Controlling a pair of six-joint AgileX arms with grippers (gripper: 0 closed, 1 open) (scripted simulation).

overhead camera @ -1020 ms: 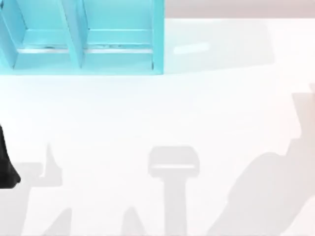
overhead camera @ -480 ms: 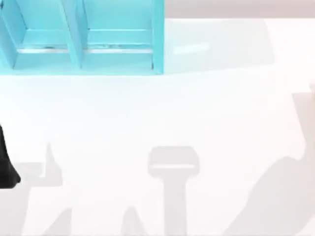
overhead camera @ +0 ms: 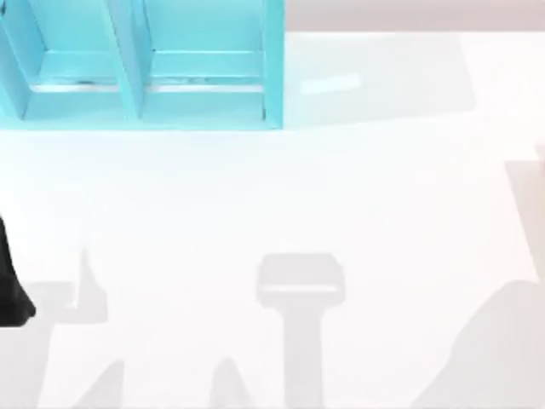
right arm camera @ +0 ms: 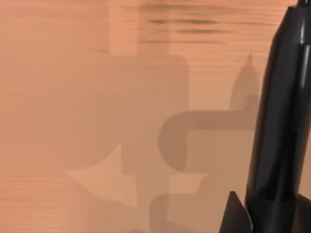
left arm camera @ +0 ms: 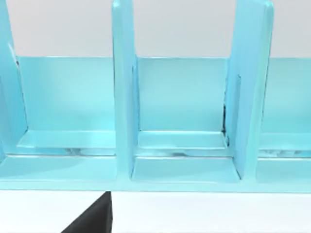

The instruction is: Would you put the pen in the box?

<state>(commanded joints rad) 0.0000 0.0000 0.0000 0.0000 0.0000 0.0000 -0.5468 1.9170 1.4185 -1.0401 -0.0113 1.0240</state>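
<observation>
A slim black pen [right arm camera: 282, 121] stands nearly upright along one edge of the right wrist view, its glossy barrel tilted slightly and running out of the picture at both ends, with a widening collar near its lower part. Beside that collar, a small dark wedge [right arm camera: 236, 216] pokes into the picture; what it belongs to cannot be told. Behind them lies an orange-brown worktop [right arm camera: 73, 97] with faint horizontal grain, crossed by soft grey shadows, including a broad upright band, a curved hook shape and a small pointed silhouette near the pen.
</observation>
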